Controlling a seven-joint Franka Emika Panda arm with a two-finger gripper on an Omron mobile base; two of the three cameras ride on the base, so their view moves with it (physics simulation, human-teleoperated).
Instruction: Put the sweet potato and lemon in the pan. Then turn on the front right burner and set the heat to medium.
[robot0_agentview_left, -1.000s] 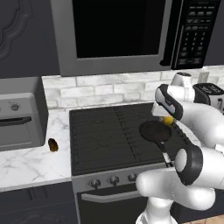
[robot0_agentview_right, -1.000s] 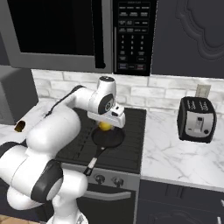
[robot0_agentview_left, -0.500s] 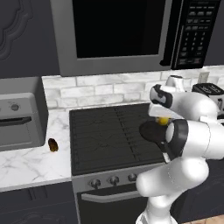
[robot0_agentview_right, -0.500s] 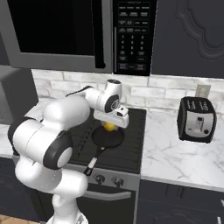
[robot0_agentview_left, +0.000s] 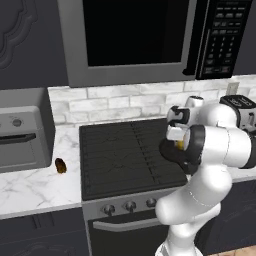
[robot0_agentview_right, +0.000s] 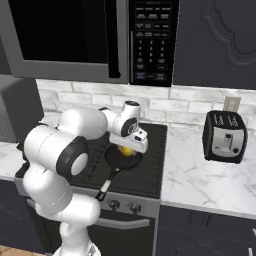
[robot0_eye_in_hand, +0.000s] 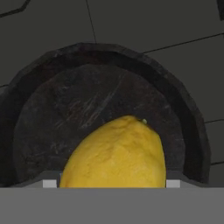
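My gripper (robot0_agentview_right: 128, 148) hangs just above the small black pan (robot0_agentview_right: 119, 161), shut on the yellow lemon (robot0_agentview_right: 126, 151). In the hand view the lemon (robot0_eye_in_hand: 116, 155) sits at the bottom centre, close over the pan (robot0_eye_in_hand: 48, 109); my fingertips show on either side of it. The pan rests on the front right burner (robot0_agentview_right: 144, 170), its long handle (robot0_agentview_right: 106, 183) pointing toward the stove's front edge. From the left base view, the arm covers most of the pan, and the lemon (robot0_agentview_left: 180, 145) peeks out by the hand. The brown sweet potato (robot0_agentview_left: 60, 166) lies on the marble counter left of the cooktop.
A row of knobs (robot0_agentview_right: 115, 204) runs along the stove front. A toaster (robot0_agentview_right: 225, 136) stands on the counter to the right and a toaster oven (robot0_agentview_left: 20, 135) to the left. A microwave (robot0_agentview_left: 135, 35) hangs over the cooktop.
The arm's elbow has swung round and the hand with the lemon has sunk slightly toward the pan. The sweet potato has not moved.
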